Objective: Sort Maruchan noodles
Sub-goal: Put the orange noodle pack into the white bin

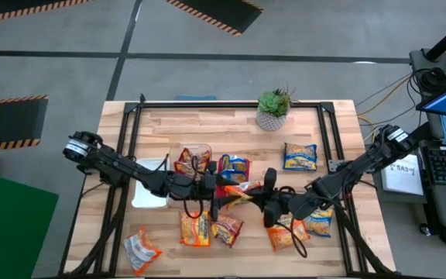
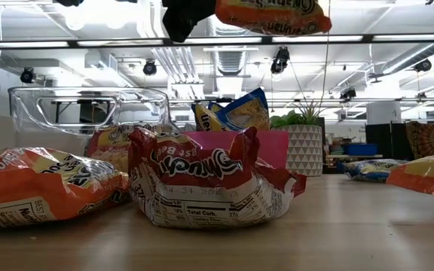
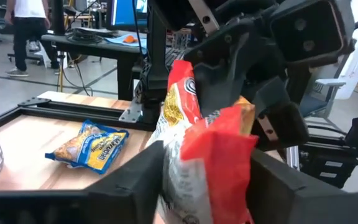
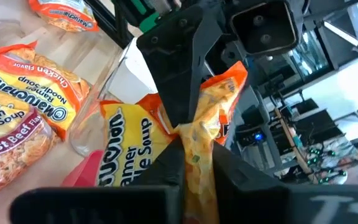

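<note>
An orange-red Maruchan packet [image 1: 242, 191] hangs in the air over the middle of the table. It shows at the top of the low view [image 2: 273, 15]. My left gripper [image 1: 221, 190] is closing on its left end and my right gripper [image 1: 268, 203] is shut on its right end. Each wrist view shows the other gripper just beyond the packet [image 3: 185, 106] [image 4: 219, 99]. Other packets lie flat on the table: a blue one [image 1: 300, 156] at the far right, several [image 1: 196, 229] near the front edge. My left gripper has the packet's near end [image 3: 191, 180] between its two open fingers [image 3: 135, 177], coming from the table's left. The packet stands on edge in the hold, lifted clear of the table. My right gripper pinches the packet's crimped opposite end [image 4: 197, 134] between its two fingers [image 4: 166, 165], coming from the table's right. The packet stretches away from the fingers toward my left gripper, clear of the table.
A white tray [image 1: 152, 194] lies at the left, and a clear tray [image 1: 194, 149] holds a packet. A red tray [image 2: 273, 147] holds a blue packet [image 1: 235, 165]. A potted plant [image 1: 273, 108] stands at the far edge. A black frame [image 1: 231, 103] runs round the table.
</note>
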Motion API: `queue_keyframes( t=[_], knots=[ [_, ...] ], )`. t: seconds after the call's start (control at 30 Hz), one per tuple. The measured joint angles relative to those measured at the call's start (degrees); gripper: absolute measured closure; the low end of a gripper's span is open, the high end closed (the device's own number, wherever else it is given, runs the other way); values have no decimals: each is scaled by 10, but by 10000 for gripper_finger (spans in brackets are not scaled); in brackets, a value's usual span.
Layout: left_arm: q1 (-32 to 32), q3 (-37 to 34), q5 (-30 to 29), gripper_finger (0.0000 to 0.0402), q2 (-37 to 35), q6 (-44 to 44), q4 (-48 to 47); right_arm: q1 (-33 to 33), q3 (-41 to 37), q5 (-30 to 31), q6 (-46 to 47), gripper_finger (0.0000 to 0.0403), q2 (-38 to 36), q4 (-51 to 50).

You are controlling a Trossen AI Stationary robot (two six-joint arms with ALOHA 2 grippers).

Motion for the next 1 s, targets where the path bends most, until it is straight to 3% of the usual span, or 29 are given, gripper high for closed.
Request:
queue_keyframes(
  t=[0.3, 0.5, 0.67, 0.8, 1.0],
  knots=[
    [0, 0, 5, 338, -5, 15, -14, -2, 0, 6, 32, 270, -11, 2],
    [0, -1, 4, 354, -41, 19, -78, -2, 0, 6, 55, 227, -40, -25],
    [-2, -1, 0, 355, -111, 10, -162, -2, 0, 23, 71, 209, -76, -47],
    [-3, 8, -13, 360, -189, -23, -300, -6, -1, 41, 98, 204, -109, -83],
    [-3, 119, -76, 362, -272, -137, -666, -24, -9, 40, 136, 204, -144, -116]
  ],
)
